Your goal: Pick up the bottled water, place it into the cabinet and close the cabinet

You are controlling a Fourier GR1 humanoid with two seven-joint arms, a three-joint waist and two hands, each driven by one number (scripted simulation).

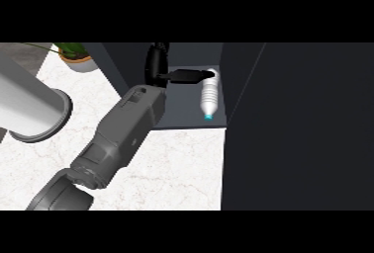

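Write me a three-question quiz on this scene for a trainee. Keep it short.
1. True or false: the clear plastic water bottle with the turquoise cap stands upright on the white marble counter.
2. Multiple choice: the black hand is at which part of the bottle? A) the capped end B) the end opposite the cap C) nowhere near it
3. Fill in: the potted green plant sits in the view's upper ____ corner.
Key: 1 false, it is inside the dark open cabinet, cap toward the robot; 2 B; 3 left.

bottled water (210, 96): white, teal cap (208, 117) | hand (186, 76): black | cabinet (306, 123): dark grey | counter (182, 163): white, grey-veined marble
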